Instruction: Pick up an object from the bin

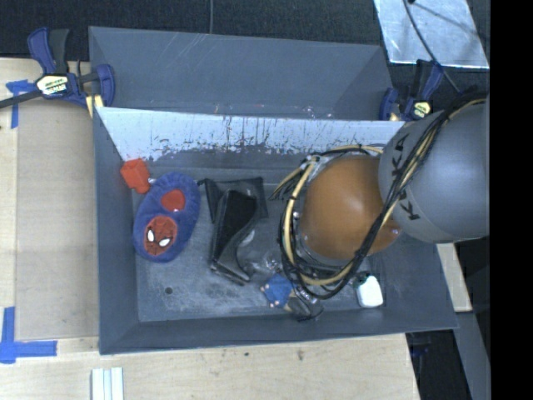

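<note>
Your arm's orange dome cover [341,207] and its looped cables hang over the grey metal bin [250,73] toward 4 o'clock. They mask most of the pincer [293,301], so you cannot tell whether it is spread or pressed together. It sits low at 5 o'clock, just beside a small blue object [276,290] of unclear shape, which I judge the likeliest pick. A white rounded piece [369,292] lies near, at 4 o'clock. The black angular plastic part [233,223] rests mid-bin. The blue Spider-Man slipper [166,215] and orange block [135,175] lie close together, at 9 and 10 o'clock.
</note>
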`<state>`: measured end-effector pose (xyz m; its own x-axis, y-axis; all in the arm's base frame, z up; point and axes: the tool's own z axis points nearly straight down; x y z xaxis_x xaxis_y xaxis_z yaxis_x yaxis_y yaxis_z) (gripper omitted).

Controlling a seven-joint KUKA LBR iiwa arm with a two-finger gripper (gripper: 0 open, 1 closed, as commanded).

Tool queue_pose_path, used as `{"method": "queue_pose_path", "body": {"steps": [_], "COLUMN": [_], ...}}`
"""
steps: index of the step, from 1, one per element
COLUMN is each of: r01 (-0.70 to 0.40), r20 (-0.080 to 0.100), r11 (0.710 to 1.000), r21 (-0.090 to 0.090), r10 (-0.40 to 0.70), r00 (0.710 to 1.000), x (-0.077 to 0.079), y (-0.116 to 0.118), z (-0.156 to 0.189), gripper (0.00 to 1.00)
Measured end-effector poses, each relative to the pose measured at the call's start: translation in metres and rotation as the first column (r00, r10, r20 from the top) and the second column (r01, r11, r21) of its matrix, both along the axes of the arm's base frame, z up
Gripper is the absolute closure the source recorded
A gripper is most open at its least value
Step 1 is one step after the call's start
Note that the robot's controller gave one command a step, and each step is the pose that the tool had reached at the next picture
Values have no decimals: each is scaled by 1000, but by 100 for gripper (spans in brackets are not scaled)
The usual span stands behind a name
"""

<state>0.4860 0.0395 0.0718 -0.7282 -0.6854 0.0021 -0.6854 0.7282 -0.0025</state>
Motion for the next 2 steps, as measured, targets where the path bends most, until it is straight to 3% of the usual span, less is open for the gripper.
{"method": "queue_pose_path", "body": {"steps": [1, 2], "r01": [1, 0], "r20": [2, 4], "r11": [1000, 1000], "r21": [-1, 0], "r10": [-1, 0], "r00": [1000, 1000], "x": [1, 1], "y": [-1, 0], "z": [1, 3], "gripper": [0, 100]}}
